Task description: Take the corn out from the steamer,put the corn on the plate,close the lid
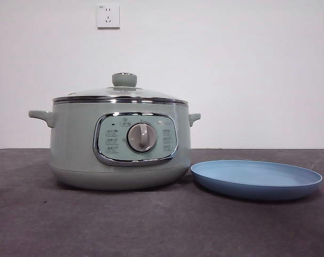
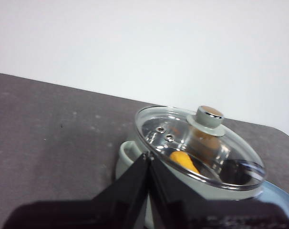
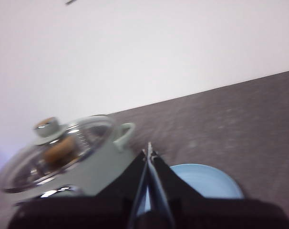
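Note:
The pale-green steamer (image 1: pixel 119 144) stands on the dark table, left of centre, with its glass lid (image 1: pixel 122 92) shut on top. Through the lid in the left wrist view (image 2: pixel 201 143) the yellow-orange corn (image 2: pixel 184 160) shows inside the pot. The light-blue plate (image 1: pixel 256 179) lies empty to the steamer's right. My left gripper (image 2: pixel 149 156) is shut and empty, held off beside the steamer (image 2: pixel 135 160). My right gripper (image 3: pixel 149 148) is shut and empty, held back from the plate (image 3: pixel 201 181) and beside the steamer (image 3: pixel 87 167). Neither gripper shows in the front view.
A white wall stands behind the table, with a socket (image 1: pixel 108 16) high up. The dark table top (image 1: pixel 151 225) runs in front of the steamer and plate.

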You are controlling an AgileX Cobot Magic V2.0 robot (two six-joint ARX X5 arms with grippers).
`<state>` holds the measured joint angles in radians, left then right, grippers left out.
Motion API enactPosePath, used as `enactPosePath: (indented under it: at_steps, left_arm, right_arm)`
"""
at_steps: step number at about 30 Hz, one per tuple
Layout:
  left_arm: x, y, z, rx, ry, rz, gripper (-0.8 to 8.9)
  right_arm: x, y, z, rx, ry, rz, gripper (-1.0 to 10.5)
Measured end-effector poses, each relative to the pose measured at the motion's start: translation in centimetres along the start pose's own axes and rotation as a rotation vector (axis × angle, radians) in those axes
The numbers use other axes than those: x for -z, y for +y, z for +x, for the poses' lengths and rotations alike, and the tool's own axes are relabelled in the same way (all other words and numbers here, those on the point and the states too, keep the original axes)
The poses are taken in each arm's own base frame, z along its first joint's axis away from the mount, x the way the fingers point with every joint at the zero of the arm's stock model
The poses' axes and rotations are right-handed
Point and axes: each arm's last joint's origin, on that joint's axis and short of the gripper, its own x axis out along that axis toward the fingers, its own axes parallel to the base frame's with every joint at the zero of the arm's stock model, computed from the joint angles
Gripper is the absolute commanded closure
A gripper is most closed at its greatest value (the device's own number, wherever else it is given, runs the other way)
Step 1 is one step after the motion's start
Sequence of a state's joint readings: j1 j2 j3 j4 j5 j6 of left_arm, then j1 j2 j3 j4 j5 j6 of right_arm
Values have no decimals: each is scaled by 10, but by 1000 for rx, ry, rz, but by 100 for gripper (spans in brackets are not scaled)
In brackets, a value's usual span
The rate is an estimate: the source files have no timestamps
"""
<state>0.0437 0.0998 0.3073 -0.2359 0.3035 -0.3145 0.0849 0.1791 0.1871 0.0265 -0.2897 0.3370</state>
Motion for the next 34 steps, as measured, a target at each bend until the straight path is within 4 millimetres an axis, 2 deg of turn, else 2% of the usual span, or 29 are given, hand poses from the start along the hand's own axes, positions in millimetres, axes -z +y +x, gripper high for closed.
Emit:
enactPosePath:
  at_steps: [6, 14, 18, 23, 30, 32, 34]
  left_arm:
    - [-28, -11, 6, 102, 106, 3, 820]
    - [-65, -21, 26, 236, 235, 17, 820]
    - [-81, -24, 36, 282, 299, 17, 820]
    - [-97, -29, 47, 302, 377, 44, 820]
    - [-102, -33, 61, 333, 459, 69, 810]
    - [-101, -33, 61, 335, 465, 66, 721]
    - [-101, -33, 61, 334, 467, 63, 473]
  right_arm:
    - [-41, 14, 19, -122, 175, 10, 958]
    - [-98, 29, 55, -287, 432, -42, 958]
    - [-119, 36, 73, -348, 520, -71, 958]
    - [-129, 49, 94, -425, 625, -117, 958]
    - [-117, 64, 107, -502, 708, -174, 934]
    - [-116, 66, 108, -499, 708, -190, 862]
    - [-116, 67, 107, -494, 707, -200, 692]
